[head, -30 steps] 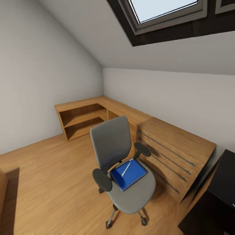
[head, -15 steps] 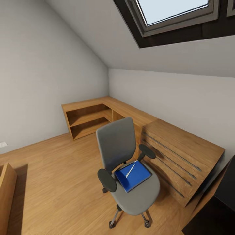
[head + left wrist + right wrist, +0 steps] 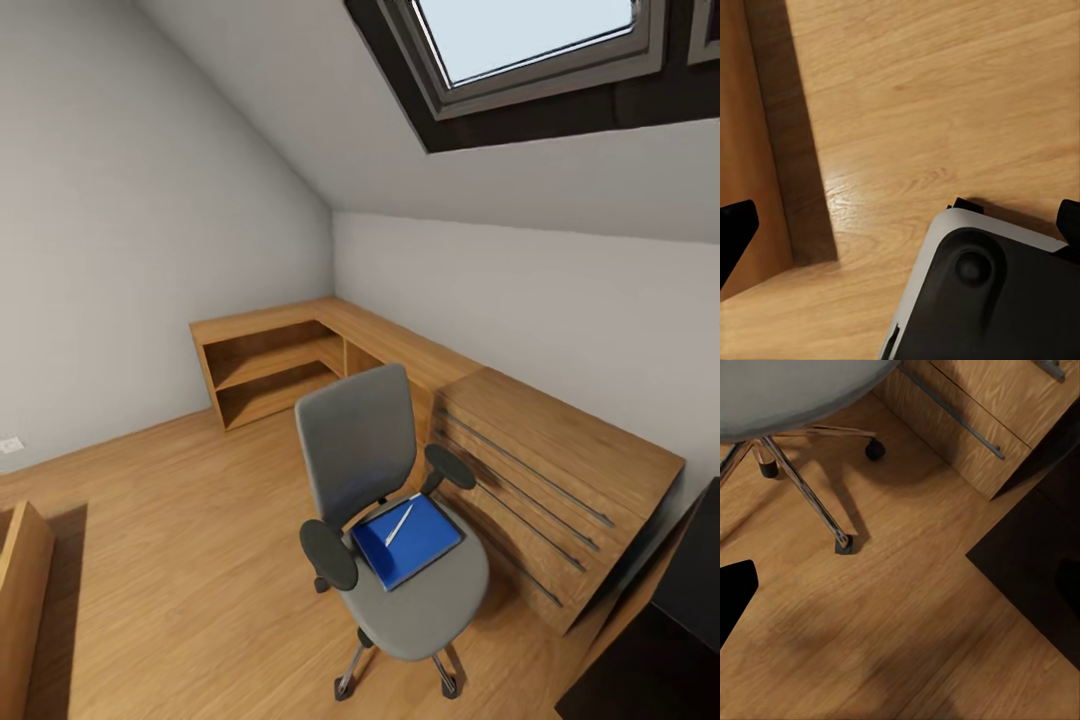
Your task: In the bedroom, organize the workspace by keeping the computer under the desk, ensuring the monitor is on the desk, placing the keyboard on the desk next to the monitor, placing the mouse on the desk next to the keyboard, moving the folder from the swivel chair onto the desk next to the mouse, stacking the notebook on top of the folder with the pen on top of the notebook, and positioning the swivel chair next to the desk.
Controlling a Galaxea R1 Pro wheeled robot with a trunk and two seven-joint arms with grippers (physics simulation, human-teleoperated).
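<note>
The swivel chair (image 3: pixel 390 520) is seen in the head view on the light wood floor (image 3: pixel 180 530) of the bedroom, and everything else is placed from it. On its grey seat the blue folder (image 3: pixel 408 541) lies flat, and the pen (image 3: pixel 399 523) is laid across the folder's top; no notebook can be made out there. Just beside the chair, at its armrest side, a wooden drawer unit (image 3: pixel 545 480) with long metal handles is set, and behind the chair low wooden shelving (image 3: pixel 275 365) is run into the corner under the sloped ceiling and a skylight (image 3: pixel 530 40). A corner of the black desk (image 3: pixel 680 620) is caught beyond the drawer unit. In the right wrist view the underside is given instead: the seat's edge, the chrome base (image 3: pixel 802 484) with castors on the floor, the drawer unit's lower front and a black desk part (image 3: pixel 1035 547). In the left wrist view only floor, a wooden furniture side (image 3: pixel 742 142) and the robot's own base (image 3: pixel 990 300) are shown, well away from the chair. For each pincer two dark tips are caught at opposite frame edges, so both the left and right are apart
</note>
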